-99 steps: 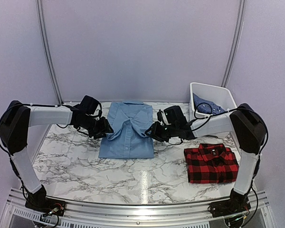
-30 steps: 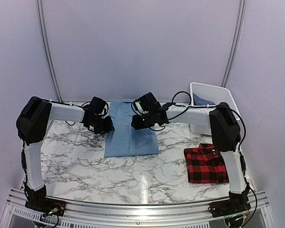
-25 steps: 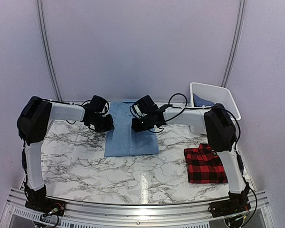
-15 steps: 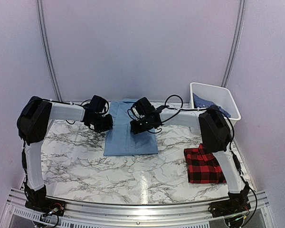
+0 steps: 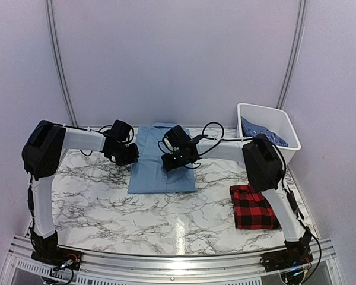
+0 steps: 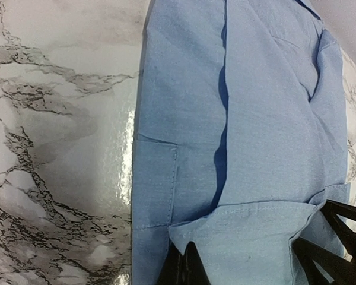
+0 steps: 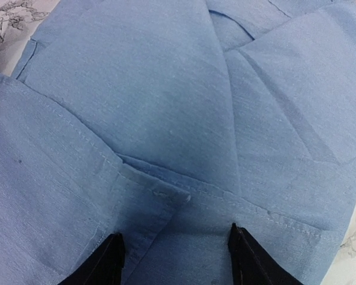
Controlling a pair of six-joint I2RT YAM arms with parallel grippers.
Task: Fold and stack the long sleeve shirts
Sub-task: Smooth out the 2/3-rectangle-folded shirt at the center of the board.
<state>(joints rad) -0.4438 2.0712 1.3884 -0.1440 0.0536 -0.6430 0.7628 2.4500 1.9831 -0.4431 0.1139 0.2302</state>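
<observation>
A light blue shirt point(image 5: 157, 175) lies flat on the marble worktop point(image 5: 107, 202) near the middle of the far edge, a little toward the left. It is folded into a tall rectangle with its collar toward the far edge. The left arm point(image 5: 83, 139) reaches in from the left side to the shirt's left edge. The left jaws are fully closed, and the left wrist view shows their dark fingertips point(image 6: 187, 267) pressed together on a stitched hem where a turned-over layer of the cloth ends, so they seem to pinch that layer. The right arm point(image 5: 225, 148) stretches across from the right side and ends over the middle of the same shirt. The right jaws stand clearly apart; in the right wrist view the two fingers point(image 7: 110, 261) straddle a stitched fold of the blue cloth and hold nothing between them. These black fingers also show at the lower right corner of the left wrist view, close to the left pair. A folded red-and-black plaid shirt point(image 5: 252, 208) lies near the right edge toward the near side, well apart from the blue one, its right part hidden by the right arm. At the far right corner stands a white bin point(image 5: 285, 122) with a dark blue patterned shirt point(image 5: 258, 129) crumpled inside it.
</observation>
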